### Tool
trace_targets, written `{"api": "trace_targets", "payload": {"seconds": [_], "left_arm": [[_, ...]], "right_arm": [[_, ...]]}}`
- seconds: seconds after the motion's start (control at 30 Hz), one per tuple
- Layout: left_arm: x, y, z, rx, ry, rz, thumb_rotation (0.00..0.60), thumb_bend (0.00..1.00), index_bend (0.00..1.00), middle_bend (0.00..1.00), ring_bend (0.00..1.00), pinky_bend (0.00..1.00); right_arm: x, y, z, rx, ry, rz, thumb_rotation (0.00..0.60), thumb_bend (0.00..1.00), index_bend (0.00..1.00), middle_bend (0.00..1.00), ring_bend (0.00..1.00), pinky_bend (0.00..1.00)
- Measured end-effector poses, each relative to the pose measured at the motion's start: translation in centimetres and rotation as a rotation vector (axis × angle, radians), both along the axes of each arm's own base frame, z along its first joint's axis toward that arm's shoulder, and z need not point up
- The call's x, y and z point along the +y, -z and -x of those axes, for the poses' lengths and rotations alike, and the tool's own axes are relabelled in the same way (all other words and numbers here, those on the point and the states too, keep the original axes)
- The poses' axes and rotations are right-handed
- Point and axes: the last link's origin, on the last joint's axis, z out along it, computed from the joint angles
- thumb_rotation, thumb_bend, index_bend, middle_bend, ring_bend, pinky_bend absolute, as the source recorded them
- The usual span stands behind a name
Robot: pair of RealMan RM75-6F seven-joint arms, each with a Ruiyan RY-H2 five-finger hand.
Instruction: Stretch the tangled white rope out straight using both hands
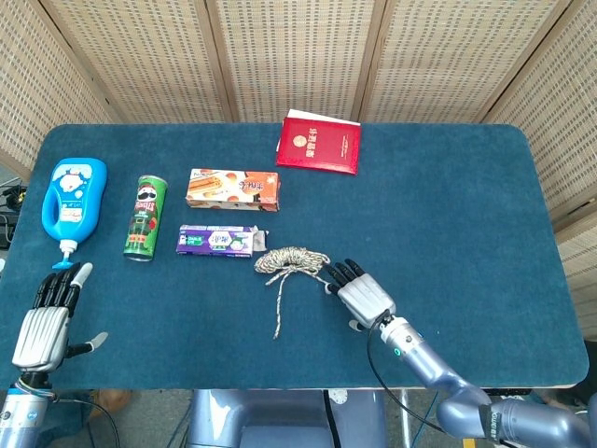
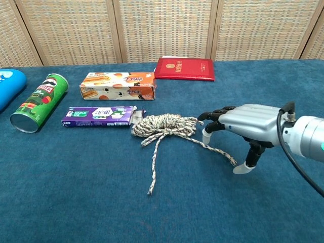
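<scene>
The white rope [image 1: 291, 262] [image 2: 164, 126] lies bundled at the table's middle, with two loose tails running toward the front. One tail [image 2: 217, 150] passes under my right hand [image 1: 362, 297] [image 2: 242, 124], which hovers palm down just right of the bundle with its fingers spread and nothing in them. Its thumb [image 2: 246, 167] points down beside the tail's end. My left hand [image 1: 45, 322] sits at the front left corner, open and flat, far from the rope; only the head view shows it.
A purple packet [image 1: 215, 241] touches the rope bundle's left side. Behind it lie an orange box [image 1: 232, 189] and a red booklet; to its left lie a green chip can [image 1: 145, 217] and a blue bottle [image 1: 69, 198]. The blue table [image 1: 466, 205] ends near both hands.
</scene>
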Motion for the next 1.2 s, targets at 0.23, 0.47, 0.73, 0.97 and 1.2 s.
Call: {"api": "trace_targets", "payload": {"seconds": [0.23,0.47,0.73,0.97,1.2], "left_arm": [[0.0,0.0,0.1,0.0,-0.001,0.003,0.6,0.08,0.0,0.0,0.0,0.0],[-0.1,0.0,0.0,0.0,0.005,0.007,0.6,0.08,0.0,0.0,0.0,0.0],[-0.3,0.1,-0.1,0.001,0.01,0.008,0.6,0.08,0.0,0.0,0.0,0.0],[-0.3,0.1,-0.1,0.0,0.01,0.006,0.6,0.08,0.0,0.0,0.0,0.0],[-0.3,0.1,-0.1,0.002,0.01,0.008,0.6,0.08,0.0,0.0,0.0,0.0]], "right_arm": [[-1.0,0.9,0.1,-0.014,0.072,0.051,0.6,0.16,0.35,0.0,0.0,0.0],[-1.1,1.2,0.5,-0.018,0.118,0.095,0.6,0.16,0.36,0.0,0.0,0.0],[-1.0,1.6,0.9,-0.018,0.169,0.131,0.6,0.17,0.37,0.0,0.0,0.0],[-1.0,1.9,0.7,-0.02,0.19,0.132,0.6,0.17,0.37,0.0,0.0,0.0],[-1.1,1.8,0.1,-0.04,0.202,0.152,0.6,0.17,0.37,0.0,0.0,0.0]]}}
